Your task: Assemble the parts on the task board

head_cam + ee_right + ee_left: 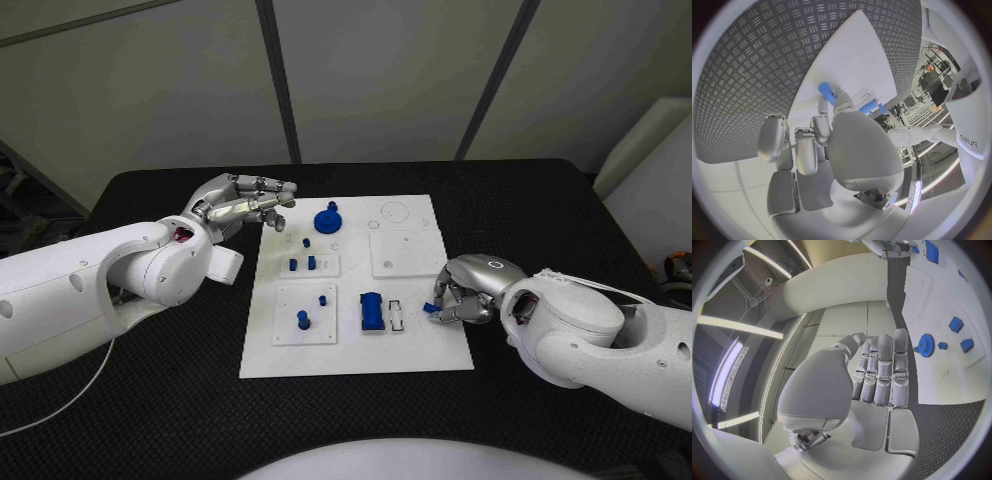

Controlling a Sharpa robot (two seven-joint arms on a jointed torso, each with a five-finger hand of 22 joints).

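Currently the right hand (464, 293) rests at the near right edge of the task board (418, 350), fingers curled inward and pinching a small blue part (431, 307) between thumb and fingertip. In the right wrist view the same blue part (826, 91) projects from beyond the fingers (821, 128), with its tip close over the white surface of the board (848, 55); whether it touches the board cannot be told. Just beside this hand, toward the board's middle, stands a blue block (372, 311) next to a narrow white slotted piece (395, 314).

The left hand (242, 205) is raised above the far left corner of the board, holding nothing. Its fingers (882, 371) lie straight and side by side in the left wrist view, with the thumb held slightly apart from them. Just beyond its fingertips lies a blue gear (327, 219) on the board; in the left wrist view the gear (926, 345) sits close to the fingertips but apart from them. Near the gear are small blue pegs (300, 265) set in a white sub-plate. A further blue peg (303, 320) stands in the near left sub-plate, well apart from both hands.

The board lies on the black table (159, 400), between the two arms
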